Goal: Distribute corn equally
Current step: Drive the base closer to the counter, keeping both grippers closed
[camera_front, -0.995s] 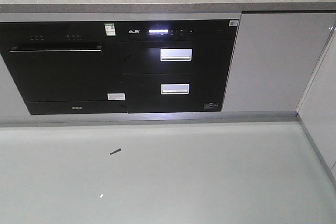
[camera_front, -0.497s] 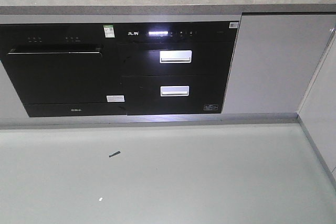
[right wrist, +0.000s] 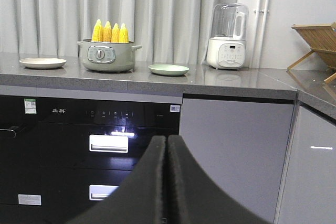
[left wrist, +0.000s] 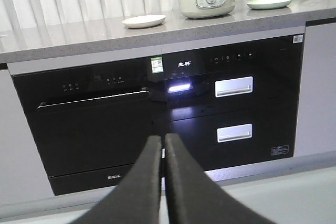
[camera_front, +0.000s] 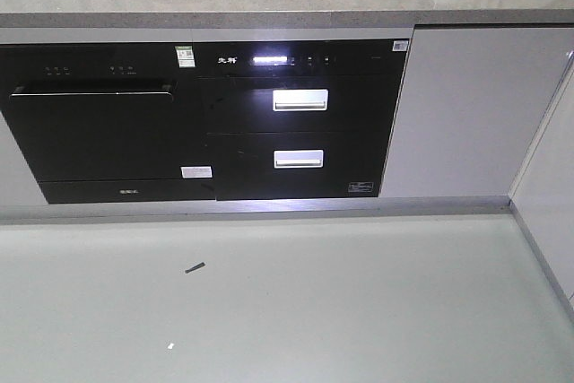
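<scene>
Right wrist view has the corn [right wrist: 110,31]: four yellow cobs standing on end in a grey-green pot [right wrist: 108,56]. A white plate [right wrist: 42,63] sits to one side of the pot and a pale green plate [right wrist: 168,69] to the other, both bare, all on the grey counter [right wrist: 236,80]. Neither arm is near them.

The right gripper [right wrist: 166,145] has its fingers pressed together on nothing, and the left gripper [left wrist: 163,142] is the same, both pointing at the cabinet fronts below the counter.

In the front view, the plates, the black oven [camera_front: 99,136] and a dark scrap [camera_front: 195,267] on the floor have all slid slightly down the picture over the last second. I judge the base is rolling toward the counter, so the task is in its approach: no cob has been lifted yet, and two per plate would be even.
</scene>
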### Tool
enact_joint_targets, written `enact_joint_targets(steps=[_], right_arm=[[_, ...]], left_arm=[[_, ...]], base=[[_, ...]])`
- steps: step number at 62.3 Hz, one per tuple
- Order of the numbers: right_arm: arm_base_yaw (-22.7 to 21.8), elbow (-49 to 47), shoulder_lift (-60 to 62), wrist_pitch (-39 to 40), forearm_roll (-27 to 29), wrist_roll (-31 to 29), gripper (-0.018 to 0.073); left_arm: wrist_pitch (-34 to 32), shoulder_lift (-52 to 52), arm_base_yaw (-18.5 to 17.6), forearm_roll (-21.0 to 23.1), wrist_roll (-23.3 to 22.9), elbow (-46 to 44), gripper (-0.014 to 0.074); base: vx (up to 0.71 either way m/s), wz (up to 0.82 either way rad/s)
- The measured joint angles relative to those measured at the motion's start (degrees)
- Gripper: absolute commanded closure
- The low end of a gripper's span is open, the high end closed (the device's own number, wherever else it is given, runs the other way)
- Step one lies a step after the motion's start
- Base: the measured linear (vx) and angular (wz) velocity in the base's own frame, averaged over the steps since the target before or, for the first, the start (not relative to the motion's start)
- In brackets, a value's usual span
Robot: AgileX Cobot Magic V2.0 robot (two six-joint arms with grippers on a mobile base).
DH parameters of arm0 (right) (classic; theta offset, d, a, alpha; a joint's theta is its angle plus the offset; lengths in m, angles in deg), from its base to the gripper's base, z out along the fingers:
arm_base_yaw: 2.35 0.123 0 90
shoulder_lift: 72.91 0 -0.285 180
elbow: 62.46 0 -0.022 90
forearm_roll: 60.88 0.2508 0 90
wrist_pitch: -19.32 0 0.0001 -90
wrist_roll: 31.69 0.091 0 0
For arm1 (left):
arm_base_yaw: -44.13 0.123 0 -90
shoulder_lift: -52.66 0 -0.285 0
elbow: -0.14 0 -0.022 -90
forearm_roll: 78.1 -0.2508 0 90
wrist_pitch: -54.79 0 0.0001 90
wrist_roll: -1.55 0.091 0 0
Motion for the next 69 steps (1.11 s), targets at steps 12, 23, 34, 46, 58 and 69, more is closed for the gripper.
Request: enact_joint_targets(steps=[12,23,34,46,58,69], right_arm=[[0.0,0.0,0.0,0.0,0.0,0.0,0.0564],[0.0,0.0,0.0,0.0,0.0,0.0,0.0564],[0.0,0.0,0.0,0.0,0.0,0.0,0.0564],[0.0,0.0,0.0,0.0,0.0,0.0,0.0564],[0.0,0.0,0.0,0.0,0.0,0.0,0.0564],[0.0,0.0,0.0,0.0,0.0,0.0,0.0564]], left_arm=[[0.0,0.0,0.0,0.0,0.0,0.0,0.0603],[0.0,0.0,0.0,0.0,0.0,0.0,0.0603],[0.0,0.0,0.0,0.0,0.0,0.0,0.0603],[0.0,0.0,0.0,0.0,0.0,0.0,0.0603],[0.0,0.0,0.0,0.0,0.0,0.0,0.0603],[0.0,0.0,0.0,0.0,0.0,0.0,0.0603]], base=[[0.04,0.0],[0.03,0.01],[0.03,0.01],[0.03,0.0],[0.03,0.01],[0.03,0.01]])
